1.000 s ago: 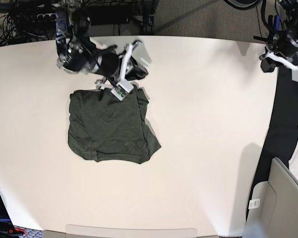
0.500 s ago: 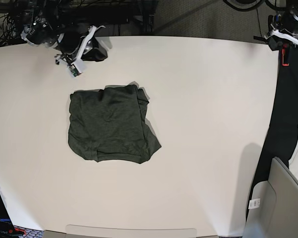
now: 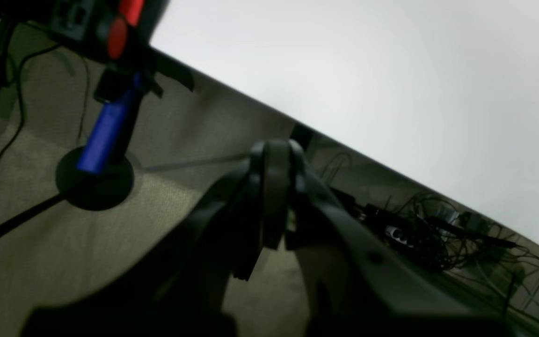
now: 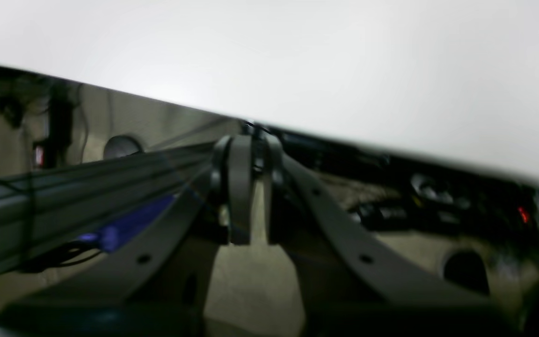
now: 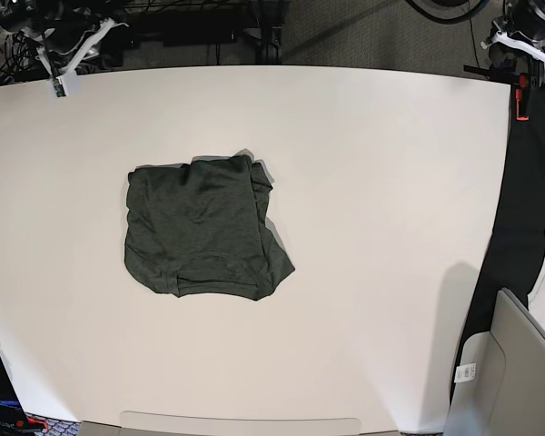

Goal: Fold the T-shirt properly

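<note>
Folded T-shirt lies on the desk, left of its middle.
Roughly square, long axis unclear. Both jaws clenched and empty, beyond the desk's far corners.

Legible text: none that I could read. A small white tag on the grey bin beside my table carried dark marks, too small to make out. The T-shirt showed no print.
</note>
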Controlling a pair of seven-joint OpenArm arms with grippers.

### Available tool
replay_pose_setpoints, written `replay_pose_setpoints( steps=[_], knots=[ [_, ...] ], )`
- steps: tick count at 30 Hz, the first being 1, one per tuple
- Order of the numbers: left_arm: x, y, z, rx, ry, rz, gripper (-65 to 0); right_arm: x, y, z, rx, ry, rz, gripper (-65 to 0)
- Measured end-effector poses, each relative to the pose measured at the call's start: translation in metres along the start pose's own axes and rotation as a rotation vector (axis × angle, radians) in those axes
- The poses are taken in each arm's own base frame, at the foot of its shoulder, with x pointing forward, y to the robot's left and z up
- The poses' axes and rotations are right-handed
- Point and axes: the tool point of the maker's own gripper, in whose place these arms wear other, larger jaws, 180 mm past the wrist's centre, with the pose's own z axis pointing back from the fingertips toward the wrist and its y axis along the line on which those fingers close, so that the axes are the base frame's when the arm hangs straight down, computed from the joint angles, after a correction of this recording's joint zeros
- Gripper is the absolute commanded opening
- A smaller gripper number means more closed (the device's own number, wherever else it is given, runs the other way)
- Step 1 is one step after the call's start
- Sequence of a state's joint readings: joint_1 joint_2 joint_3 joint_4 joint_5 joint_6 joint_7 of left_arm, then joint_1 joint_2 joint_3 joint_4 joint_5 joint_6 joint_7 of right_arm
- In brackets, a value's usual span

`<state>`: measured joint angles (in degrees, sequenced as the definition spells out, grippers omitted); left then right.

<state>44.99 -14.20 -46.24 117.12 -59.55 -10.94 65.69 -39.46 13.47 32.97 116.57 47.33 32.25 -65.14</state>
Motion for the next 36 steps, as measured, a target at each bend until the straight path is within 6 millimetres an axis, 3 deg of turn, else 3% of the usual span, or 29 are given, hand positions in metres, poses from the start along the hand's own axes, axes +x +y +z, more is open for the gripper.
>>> replay_pose_setpoints(
  steps=[5,11,15,19,23,30,36],
  knots=[
    [-0.013,0.009,0.006,0.029,0.044,-0.005,-64.5,-0.026,-0.032,0.023,-0.135,0.067,-0.09,-61.2],
    [-0.03,0.014,0.0,0.028,0.094,0.022,-64.5,-0.065,-0.058,0.029,-0.322,0.245,-0.015,-61.2],
    [-0.065,0.004,-0.018,-0.01,0.204,0.042,-64.5,-0.1,-0.039,0.011,-0.32,0.37,0.034,-61.2],
    [-0.098,0.012,-0.034,0.051,0.311,-0.019,-64.5,-0.125,-0.03,-0.016,-0.291,0.46,0.05,-61.2],
    [-0.116,0.014,-0.06,0.066,0.317,-0.041,-64.5,-0.152,-0.027,-0.039,-0.248,0.529,-0.005,-61.2],
    [-0.173,0.016,-0.091,0.07,0.452,-0.054,-64.5,-0.181,-0.031,-0.077,-0.218,0.573,0.036,-61.2],
    [-0.19,0.013,-0.121,0.061,0.471,-0.042,-64.5,-0.194,-0.028,-0.112,-0.176,0.604,-0.02,-61.2]
  ],
)
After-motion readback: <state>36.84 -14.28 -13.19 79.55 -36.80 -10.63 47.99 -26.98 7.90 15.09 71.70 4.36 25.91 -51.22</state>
